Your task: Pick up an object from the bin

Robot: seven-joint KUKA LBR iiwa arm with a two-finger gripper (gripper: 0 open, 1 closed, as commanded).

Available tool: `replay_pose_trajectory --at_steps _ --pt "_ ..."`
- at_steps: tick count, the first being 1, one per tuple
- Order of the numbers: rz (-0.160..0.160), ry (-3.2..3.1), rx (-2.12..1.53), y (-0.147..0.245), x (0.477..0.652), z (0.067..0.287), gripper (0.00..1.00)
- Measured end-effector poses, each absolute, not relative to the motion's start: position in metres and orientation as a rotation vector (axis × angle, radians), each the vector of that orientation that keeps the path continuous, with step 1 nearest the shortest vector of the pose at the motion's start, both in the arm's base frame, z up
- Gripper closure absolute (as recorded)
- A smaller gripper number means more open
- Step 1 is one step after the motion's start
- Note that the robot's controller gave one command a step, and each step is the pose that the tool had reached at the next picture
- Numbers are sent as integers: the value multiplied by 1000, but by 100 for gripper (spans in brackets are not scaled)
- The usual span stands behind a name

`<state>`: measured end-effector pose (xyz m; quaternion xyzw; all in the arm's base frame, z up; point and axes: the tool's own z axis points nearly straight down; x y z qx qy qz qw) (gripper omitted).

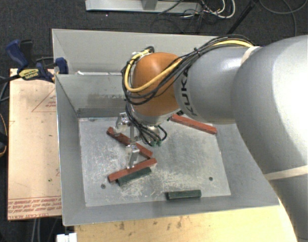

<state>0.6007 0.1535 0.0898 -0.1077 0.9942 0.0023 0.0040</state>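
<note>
My gripper (pixel 133 158) hangs below the orange wrist cover in the middle of the bin, low over the floor. Its tip comes down just above a long red-brown bar (pixel 124 172) that lies slanted on the floor. A dark green bar (pixel 136 175) lies against that bar's lower side. Another red-brown bar (pixel 117 135) runs slanting from the upper left of the gripper, behind it, to its right. Nothing is seen held.
Another dark green bar (pixel 183 195) lies near the bin's front edge. A red-brown bar (pixel 195 124) rests at the right, partly under the arm. The big arm covers the bin's right side and back.
</note>
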Motion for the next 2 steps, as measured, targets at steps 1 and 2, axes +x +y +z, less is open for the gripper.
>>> replay_pose_trajectory --at_steps 1,2 --pt "7 3114 -337 153 601 90 0" --pt "14 3112 -307 149 628 84 0"
